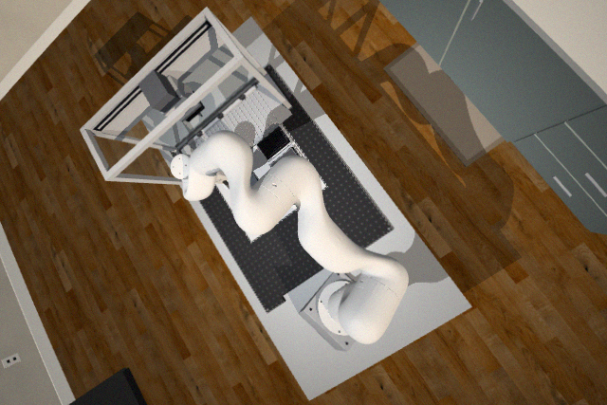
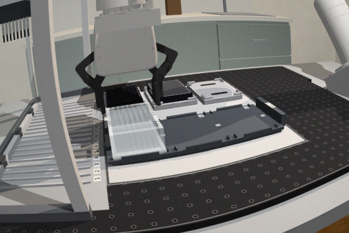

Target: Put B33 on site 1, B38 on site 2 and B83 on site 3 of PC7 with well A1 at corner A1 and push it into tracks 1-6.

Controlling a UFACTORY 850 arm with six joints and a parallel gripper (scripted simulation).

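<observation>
The dark carrier PC7 (image 2: 197, 131) lies on the white apron with its handle (image 2: 271, 109) at the right end. The clear deep-well block B83 (image 2: 135, 130) sits on the carrier's site nearest the rails, farthest from the handle. The other two sites are bare. My gripper (image 2: 129, 105) is open and empty. It hangs over the far end of the clear block, with one finger on each side. Behind the carrier, a black plate (image 2: 122, 95) sits in the left nest. A dark grey plate (image 2: 172, 90) sits in the middle nest. The right nest (image 2: 214, 91) is empty. In the overhead view my arm (image 1: 229, 174) hides the carrier.
The loading rails (image 2: 42, 140) lie left of the carrier, with track numbers (image 2: 96, 165) along the apron edge. A white frame post (image 2: 53, 97) stands close in front of the rails. A pipetting head (image 2: 13, 24) hangs at the upper left. The arm's base (image 1: 353, 307) stands at the table's right end.
</observation>
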